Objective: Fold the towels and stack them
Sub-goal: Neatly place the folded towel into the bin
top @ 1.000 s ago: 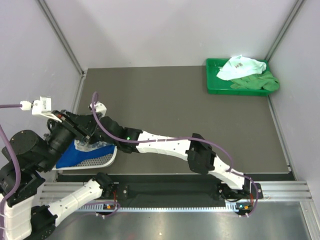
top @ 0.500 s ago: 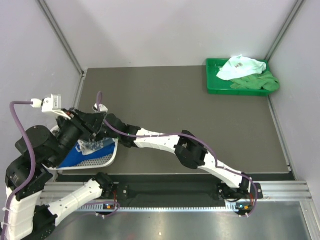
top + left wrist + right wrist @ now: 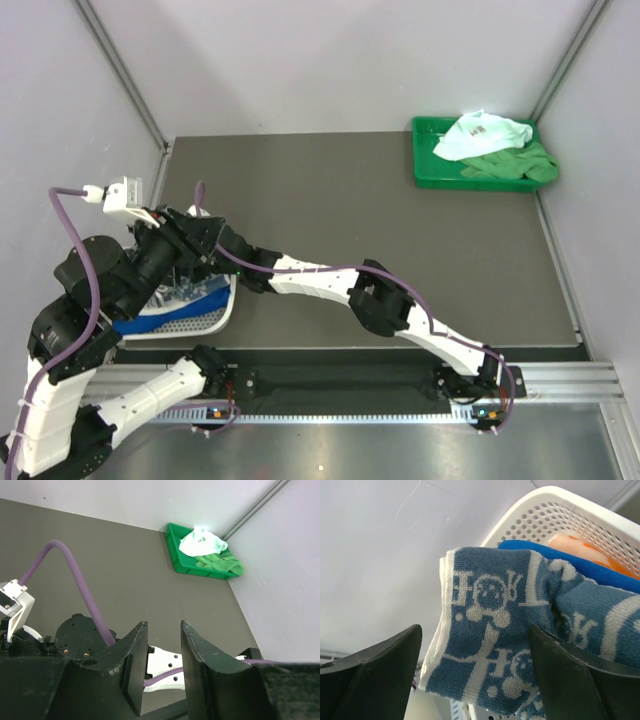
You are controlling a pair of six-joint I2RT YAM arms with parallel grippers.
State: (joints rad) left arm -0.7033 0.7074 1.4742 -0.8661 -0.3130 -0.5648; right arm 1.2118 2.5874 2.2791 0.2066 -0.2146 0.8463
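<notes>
Right pincer [image 3: 475, 630] released astride the blue-and-white patterned terry towel [image 3: 485, 595] in the white perforated plastic basket [image 3: 555, 515], 8 o'clock on the desk [image 3: 350, 200]; left pincer [image 3: 163, 625] part open.

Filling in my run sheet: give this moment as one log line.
right gripper: open, at patterned towel in basket | left gripper: part open, empty | green tray: pale towel, green towel

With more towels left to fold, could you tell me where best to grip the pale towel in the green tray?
Pinch the pale towel at its raised, bunched middle, coming straight down. It lies crumpled atop the green towel inside the green tray, whose walls likely block a sideways approach; the hump gives the jaws a fold to close on.
</notes>
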